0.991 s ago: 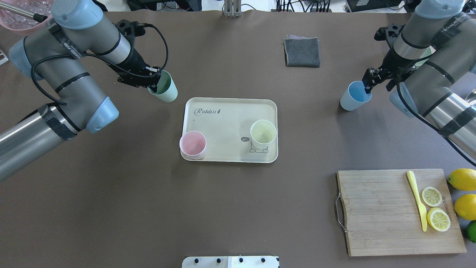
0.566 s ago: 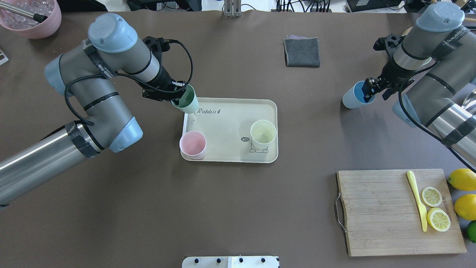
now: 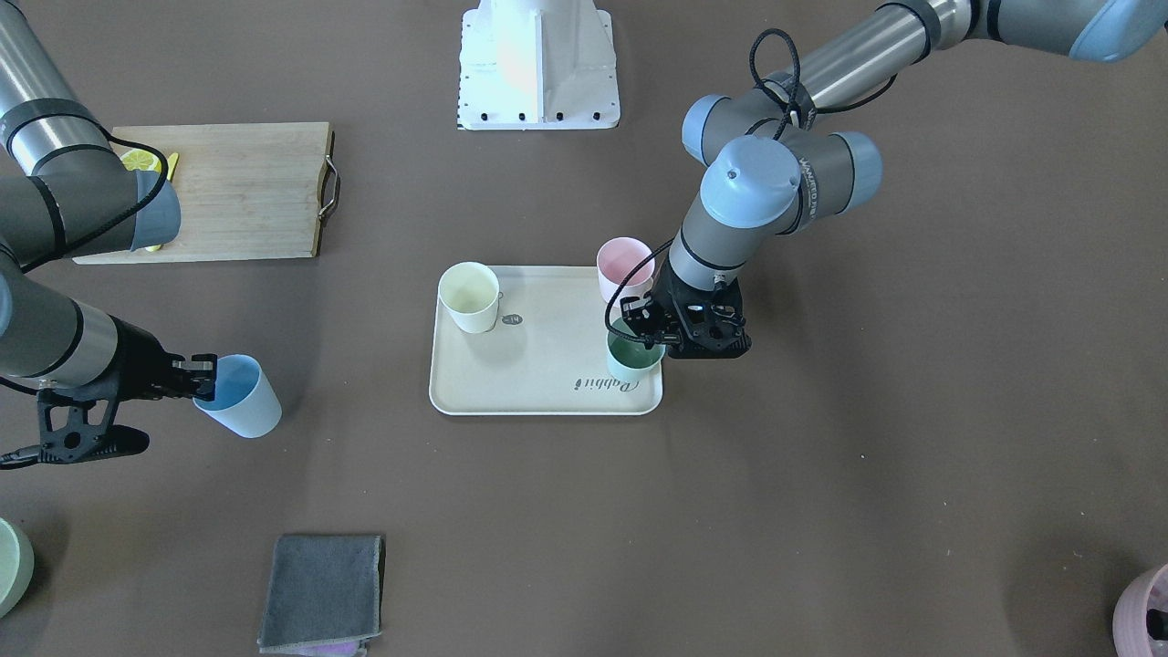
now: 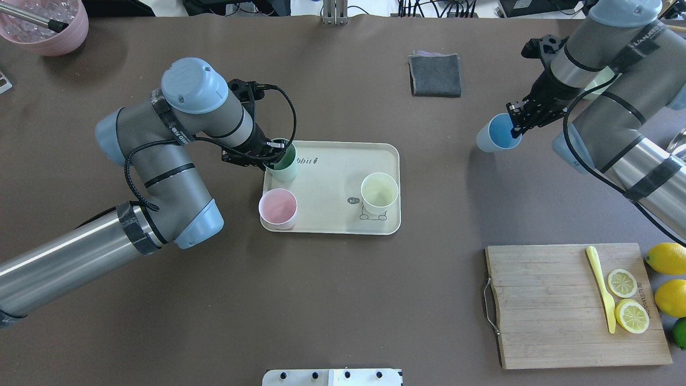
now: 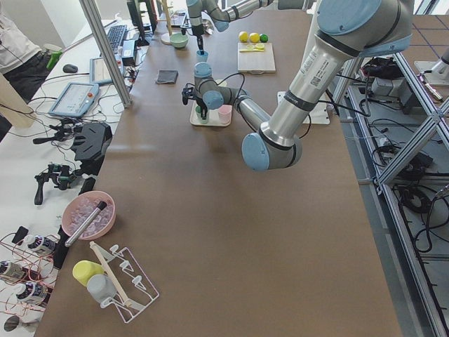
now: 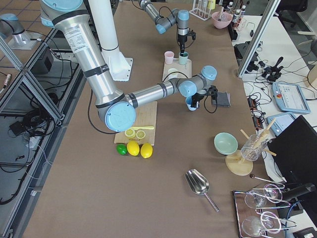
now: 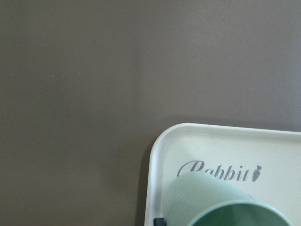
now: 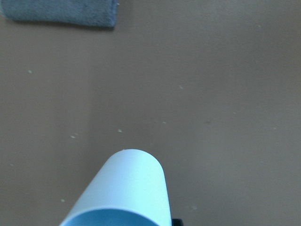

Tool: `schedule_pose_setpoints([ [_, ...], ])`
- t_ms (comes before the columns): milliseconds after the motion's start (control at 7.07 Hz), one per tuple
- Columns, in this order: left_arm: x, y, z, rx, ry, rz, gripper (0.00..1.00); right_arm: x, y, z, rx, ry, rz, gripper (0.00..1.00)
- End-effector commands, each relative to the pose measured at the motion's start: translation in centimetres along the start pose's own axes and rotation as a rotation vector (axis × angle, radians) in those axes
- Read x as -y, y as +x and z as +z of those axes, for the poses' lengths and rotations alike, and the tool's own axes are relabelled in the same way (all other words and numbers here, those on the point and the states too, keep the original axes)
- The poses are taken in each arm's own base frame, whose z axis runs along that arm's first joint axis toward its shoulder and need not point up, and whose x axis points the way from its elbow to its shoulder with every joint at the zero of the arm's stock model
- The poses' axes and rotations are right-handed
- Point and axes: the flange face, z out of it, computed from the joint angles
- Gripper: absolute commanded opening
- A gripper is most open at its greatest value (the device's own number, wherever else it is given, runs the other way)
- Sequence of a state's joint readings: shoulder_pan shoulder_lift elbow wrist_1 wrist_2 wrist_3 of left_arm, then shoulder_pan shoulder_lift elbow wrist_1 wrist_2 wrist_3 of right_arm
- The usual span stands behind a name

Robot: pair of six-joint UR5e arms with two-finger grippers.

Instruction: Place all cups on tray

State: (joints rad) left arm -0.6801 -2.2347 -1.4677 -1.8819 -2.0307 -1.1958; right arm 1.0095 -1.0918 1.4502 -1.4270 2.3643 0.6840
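The cream tray lies mid-table. A pink cup stands at its near-left corner and a yellow cup on its right side. My left gripper is shut on the rim of the mint green cup and holds it over the tray's far-left corner, beside the "Rabbit" print; I cannot tell if it touches down. It also shows in the left wrist view. My right gripper is shut on the rim of the light blue cup, tilted, off the tray to its right.
A folded grey cloth lies at the far middle. A wooden cutting board with a yellow knife and lemon slices lies near right, with whole lemons beside it. A pink bowl stands at the far left corner.
My left arm has carried the green cup rightward from the bare table to over the tray's far-left corner. My right gripper has moved the blue cup slightly left.
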Motion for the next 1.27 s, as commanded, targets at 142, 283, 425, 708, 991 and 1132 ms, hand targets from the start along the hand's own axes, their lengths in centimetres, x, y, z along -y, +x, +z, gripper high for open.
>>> schedule_pose_setpoints([
  [142,3.3,-2.8,-4.6,-0.041,0.000,0.022,0.98,-1.8,-15.6,0.6,0.079,-0.019,0.134,0.00],
  [283,5.3,-6.6,-7.5,-0.039,-0.003,0.055,0.98,-3.5,-19.2,2.2,0.079,-0.031,0.153,0.00],
  [425,6.0,-10.4,-8.7,-0.012,0.011,0.102,0.98,-4.8,-22.5,3.8,0.068,-0.022,0.149,0.00],
  [708,7.6,-12.8,-10.8,0.006,0.019,0.124,0.98,-5.1,-25.3,4.8,0.060,-0.020,0.157,0.00],
  [991,7.3,-13.4,-11.1,0.009,0.021,0.119,0.98,-4.8,-25.5,4.7,0.052,-0.003,0.154,0.99],
  [1132,7.5,-13.8,-11.5,0.018,0.019,0.106,0.98,-4.7,-25.2,4.7,0.049,0.000,0.152,1.00],
])
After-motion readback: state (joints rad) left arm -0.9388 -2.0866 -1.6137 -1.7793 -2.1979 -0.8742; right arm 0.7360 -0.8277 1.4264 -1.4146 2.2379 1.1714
